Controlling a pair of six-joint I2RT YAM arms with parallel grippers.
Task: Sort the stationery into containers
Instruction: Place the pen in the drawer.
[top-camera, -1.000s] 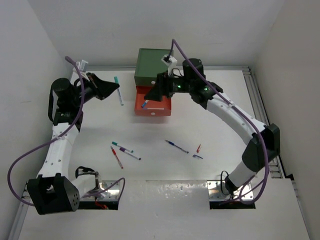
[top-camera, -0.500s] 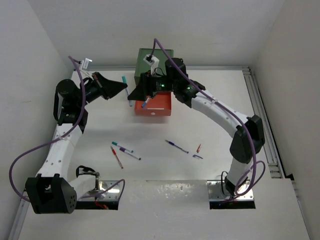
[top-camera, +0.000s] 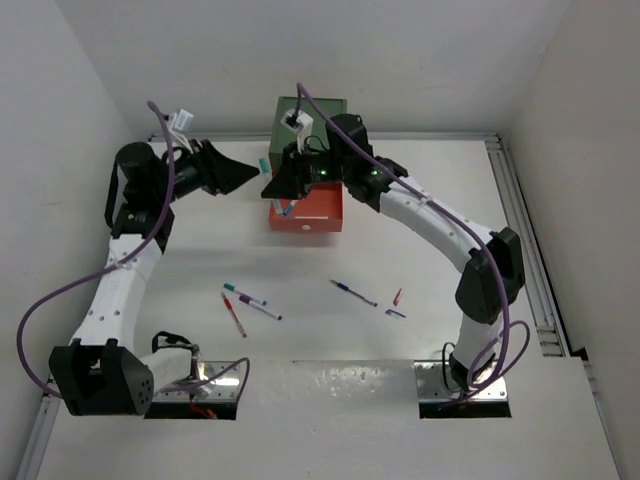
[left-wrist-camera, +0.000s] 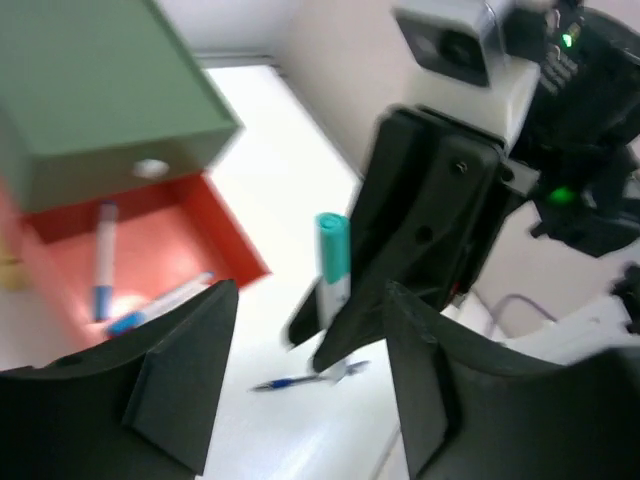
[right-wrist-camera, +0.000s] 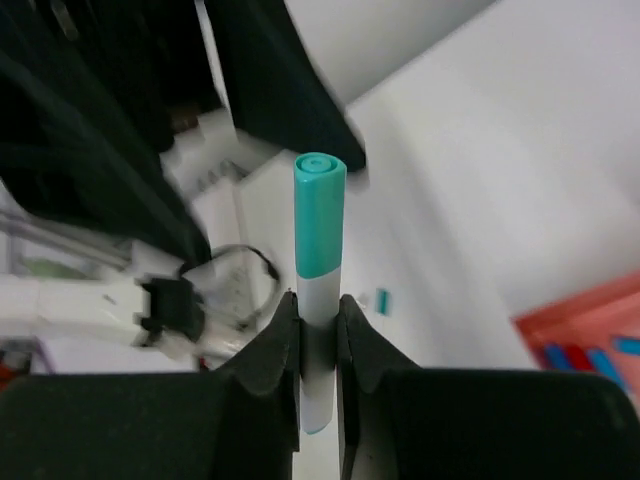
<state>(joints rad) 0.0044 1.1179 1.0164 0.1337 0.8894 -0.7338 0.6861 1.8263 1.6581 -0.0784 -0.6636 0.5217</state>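
White tabletop (top-camera: 330, 345), bare walls (top-camera: 420, 60). I see the right gripper (right-wrist-camera: 318, 322) clamped on a teal-capped marker (right-wrist-camera: 320, 215), just off the left edge of the open orange-red drawer (top-camera: 305, 222). Beside it my left gripper (left-wrist-camera: 305, 300) gapes, grasping nothing. Two pens (left-wrist-camera: 104, 262) lie in that drawer; loose pens (top-camera: 250, 300) are well in front of it.

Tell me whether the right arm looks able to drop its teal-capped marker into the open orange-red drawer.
Probably yes. The right gripper is shut on the teal-capped marker just beside the orange-red drawer, which stands pulled out and uncovered; the left gripper is open, not gripping it.
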